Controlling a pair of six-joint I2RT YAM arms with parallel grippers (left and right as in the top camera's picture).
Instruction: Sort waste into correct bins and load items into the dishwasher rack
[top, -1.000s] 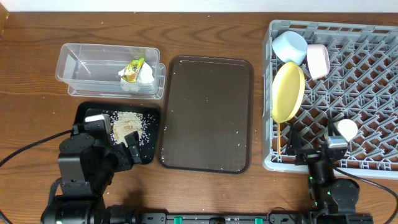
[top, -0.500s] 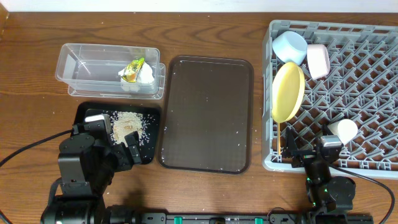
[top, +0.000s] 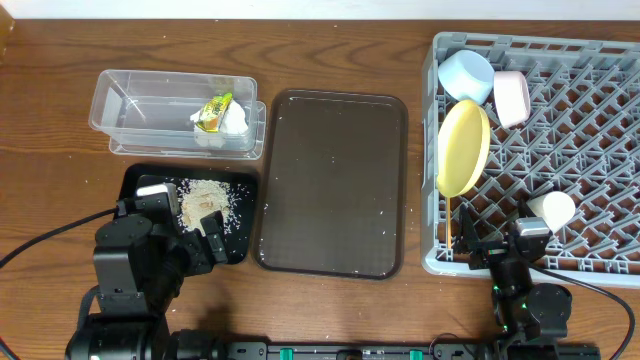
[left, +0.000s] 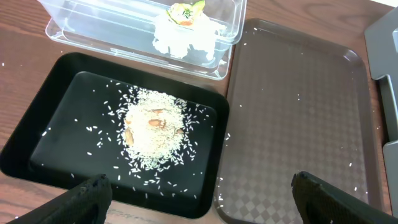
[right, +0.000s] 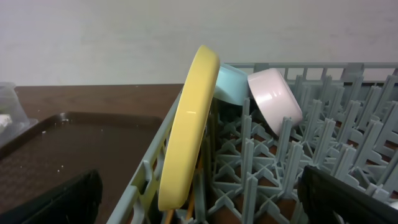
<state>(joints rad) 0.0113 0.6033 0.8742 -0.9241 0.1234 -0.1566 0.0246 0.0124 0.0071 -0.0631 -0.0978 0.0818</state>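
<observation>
Gaping wide and empty, the left tool (left: 211, 200) hovers over rice (left: 152, 134) in the black tray (left: 56, 124). The right tool (right: 202, 199), equally wide and empty, faces the yellow plate (right: 186, 124) standing in the grey rack (top: 580, 120). The wrapper (left: 185, 11) and tissue (left: 183, 37) lie in the clear tub (left: 99, 22) on the brown wooden counter (top: 330, 40), with a pale wall (right: 124, 37) behind.

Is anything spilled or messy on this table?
Yes, slightly. Most loose white rice grains sit heaped in the shallow black plastic tray, but stray grains speckle the dark brown serving tray beside it, and a few lie on the wooden table. Nothing else stands out.
</observation>
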